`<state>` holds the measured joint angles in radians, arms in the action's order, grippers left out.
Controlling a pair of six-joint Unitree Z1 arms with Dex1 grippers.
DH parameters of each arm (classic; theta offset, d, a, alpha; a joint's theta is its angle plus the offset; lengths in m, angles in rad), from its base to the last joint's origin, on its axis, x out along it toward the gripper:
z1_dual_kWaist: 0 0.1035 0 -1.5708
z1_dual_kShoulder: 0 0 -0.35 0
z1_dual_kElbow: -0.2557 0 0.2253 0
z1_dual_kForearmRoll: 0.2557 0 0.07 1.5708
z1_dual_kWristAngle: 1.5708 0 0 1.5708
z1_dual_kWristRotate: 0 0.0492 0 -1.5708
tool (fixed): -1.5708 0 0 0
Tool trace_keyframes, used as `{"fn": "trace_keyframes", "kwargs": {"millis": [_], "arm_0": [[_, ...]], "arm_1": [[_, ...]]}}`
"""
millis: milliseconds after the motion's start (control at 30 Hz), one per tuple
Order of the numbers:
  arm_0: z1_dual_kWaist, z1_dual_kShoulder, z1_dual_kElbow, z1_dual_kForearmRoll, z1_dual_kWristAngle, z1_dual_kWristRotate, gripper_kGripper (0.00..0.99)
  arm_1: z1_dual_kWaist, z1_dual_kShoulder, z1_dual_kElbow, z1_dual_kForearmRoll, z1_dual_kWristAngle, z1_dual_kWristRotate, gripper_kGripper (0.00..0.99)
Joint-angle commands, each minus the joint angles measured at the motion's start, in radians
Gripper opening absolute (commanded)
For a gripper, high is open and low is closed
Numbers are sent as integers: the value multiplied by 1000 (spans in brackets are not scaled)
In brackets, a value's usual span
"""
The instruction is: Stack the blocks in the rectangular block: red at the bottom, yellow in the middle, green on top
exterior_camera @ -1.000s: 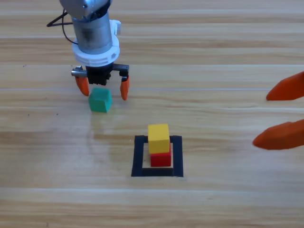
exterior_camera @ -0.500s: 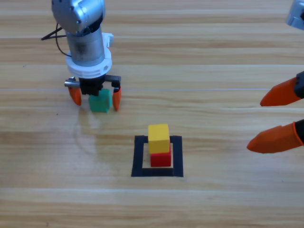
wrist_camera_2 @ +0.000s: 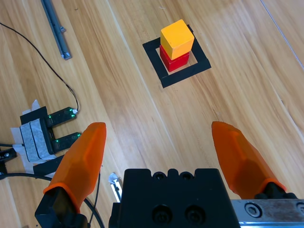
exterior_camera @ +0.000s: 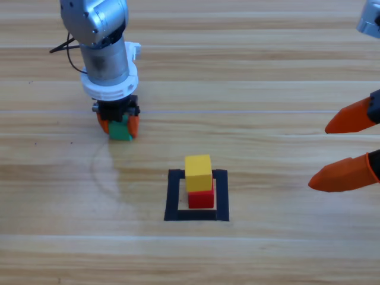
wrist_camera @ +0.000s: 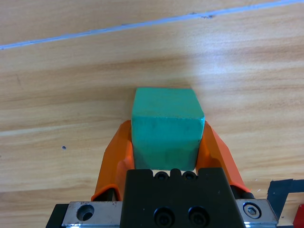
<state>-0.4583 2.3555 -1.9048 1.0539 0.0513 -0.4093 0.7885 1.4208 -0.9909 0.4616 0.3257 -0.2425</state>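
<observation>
Now the left gripper (exterior_camera: 119,125) is in the upper left of the high view, pointing down at the wooden table (exterior_camera: 267,71). Its two orange jaws are closed tight on the green cube (exterior_camera: 121,132), one jaw on each side. In the left wrist view the green cube (wrist_camera: 166,127) fills the middle of the picture, and the jaws press against its left and right faces (the cube's top and front faces show well). From these pictures I cannot tell if the cube is sitting on the table or is a little above it. The black tape square (exterior_camera: 174,195) is in the lower middle of the high view, well apart from the green cube. Inside the square sits the red cube (exterior_camera: 202,198), and the yellow cube (exterior_camera: 198,172) sits right on top of it. The right wrist view shows the same two cubes near the top of its picture, the yellow cube (wrist_camera_2: 177,39) on the red cube (wrist_camera_2: 173,60), inside the black tape square (wrist_camera_2: 186,74). The right gripper (exterior_camera: 345,147) waits at the right edge of the high view, well apart from the stack. Its jaws are wide open and hold nothing (the bare table shows between them in the right wrist view).
</observation>
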Motion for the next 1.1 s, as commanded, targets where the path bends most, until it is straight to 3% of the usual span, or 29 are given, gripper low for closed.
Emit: {"fn": "trace_keyframes", "kwargs": {"millis": [33,200,633,1100], "arm_0": [[-22,-87,20,29,-7,3,0],[-97,-85,-295,351,5,-105,0],[-341,-194,-220,362,-60,-295,0],[-407,-119,-227,362,-62,-384,0]], "arm_1": [[-26,41,0,20,12,-8,977],[-26,41,1,22,12,-8,977],[-26,38,1,29,12,-9,977],[-26,38,1,32,12,-9,977]]}}
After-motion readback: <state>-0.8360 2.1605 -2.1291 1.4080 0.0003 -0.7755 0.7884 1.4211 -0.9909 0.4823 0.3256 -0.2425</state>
